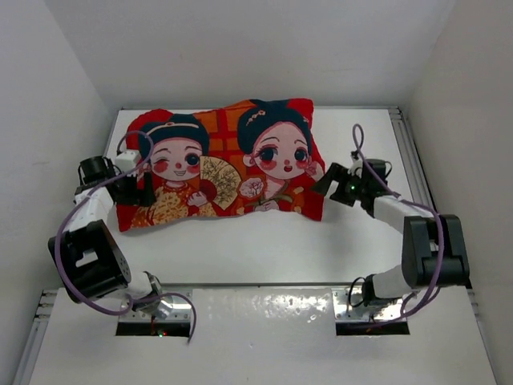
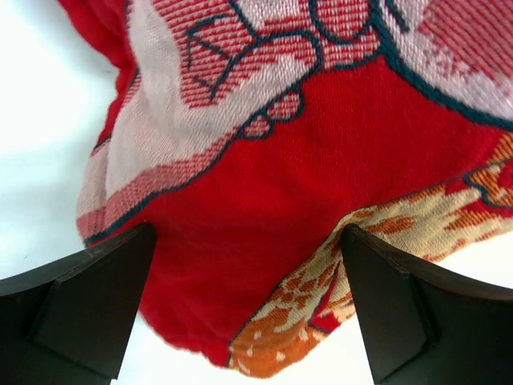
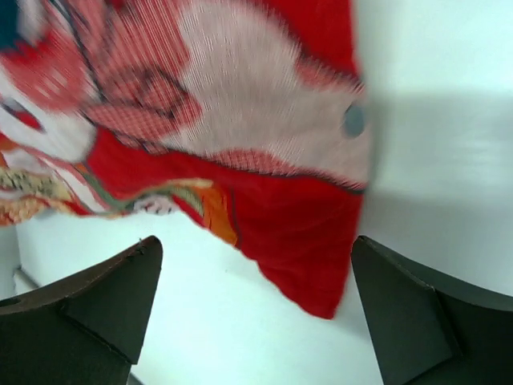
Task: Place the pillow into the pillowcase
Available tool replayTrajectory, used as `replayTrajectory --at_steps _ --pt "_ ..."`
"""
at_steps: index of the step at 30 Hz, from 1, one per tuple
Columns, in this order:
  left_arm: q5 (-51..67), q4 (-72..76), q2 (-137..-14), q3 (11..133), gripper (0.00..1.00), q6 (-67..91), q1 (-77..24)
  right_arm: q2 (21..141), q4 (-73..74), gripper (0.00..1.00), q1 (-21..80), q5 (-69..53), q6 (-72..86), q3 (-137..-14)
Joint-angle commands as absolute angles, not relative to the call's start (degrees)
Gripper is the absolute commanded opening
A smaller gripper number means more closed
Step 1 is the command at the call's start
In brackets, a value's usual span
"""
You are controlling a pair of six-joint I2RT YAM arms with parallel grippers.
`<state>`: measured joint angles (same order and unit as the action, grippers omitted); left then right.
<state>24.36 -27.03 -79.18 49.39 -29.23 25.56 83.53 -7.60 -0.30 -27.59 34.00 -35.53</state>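
Observation:
The red-orange pillowcase (image 1: 220, 164), with two cartoon children and a fan, lies puffed up across the back of the white table (image 1: 264, 249). No white pillow surface shows in any view. My left gripper (image 1: 136, 189) is open at the case's near left corner. In the left wrist view that corner (image 2: 264, 200) lies between the spread fingers (image 2: 88, 313), with the gripper (image 2: 248, 321) not closed on it. My right gripper (image 1: 325, 183) is open at the near right corner. In the right wrist view the gripper (image 3: 252, 313) is open with the red corner (image 3: 313, 241) just ahead, apart from the fingers (image 3: 409, 321).
White walls enclose the table on the left, back and right. A metal rail (image 1: 405, 148) runs along the table's right edge. The two arm bases (image 1: 373, 301) sit at the near edge, with purple cables looping by each arm.

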Motion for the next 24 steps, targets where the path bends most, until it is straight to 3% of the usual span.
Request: replayTrajectory --at_steps 1,4,5,7,8,9,10,11,12,14,24 --pt "22.94 -17.52 -78.74 46.41 1.00 -29.45 26.54 86.82 -20.90 0.99 2.89 -29.79 39.62 -32.00" --pt "24.52 -16.79 -81.56 47.20 0.96 -29.44 26.89 93.41 -30.90 0.99 5.62 -30.41 44.46 -30.59" --pt "24.70 -16.53 -82.61 47.02 0.84 -29.62 26.98 96.21 -32.59 0.99 6.15 -29.54 45.78 -29.63" --pt "24.35 -15.65 -83.32 46.67 0.68 -29.79 27.07 98.25 -38.46 0.87 5.80 -29.36 48.94 -28.22" --pt "24.17 -15.38 -83.67 46.41 0.60 -29.71 27.16 98.96 -40.32 0.76 5.02 -29.88 49.65 -27.43" --pt "23.47 -14.51 -83.85 45.71 0.42 -29.71 27.51 100.10 -42.26 0.64 4.66 -30.06 50.44 -26.29" --pt "23.38 -14.07 -84.02 45.27 0.33 -29.62 28.03 100.46 -44.54 0.31 4.22 -30.15 51.93 -25.76" --pt "23.03 -13.63 -84.11 44.83 0.15 -29.53 28.39 100.72 -45.00 0.11 3.09 -30.23 52.64 -24.88" --pt "22.94 -12.75 -84.20 44.39 0.09 -29.36 28.82 100.72 -45.17 0.00 2.38 -30.23 53.43 -24.61" --pt "22.59 -12.39 -84.81 44.38 0.00 -29.18 29.09 99.94 -46.66 0.00 0.28 -30.85 54.93 -22.60" --pt "21.80 -11.95 -82.89 45.44 0.00 -28.39 29.62 88.69 -35.87 0.00 -4.40 -35.86 48.61 -18.99"
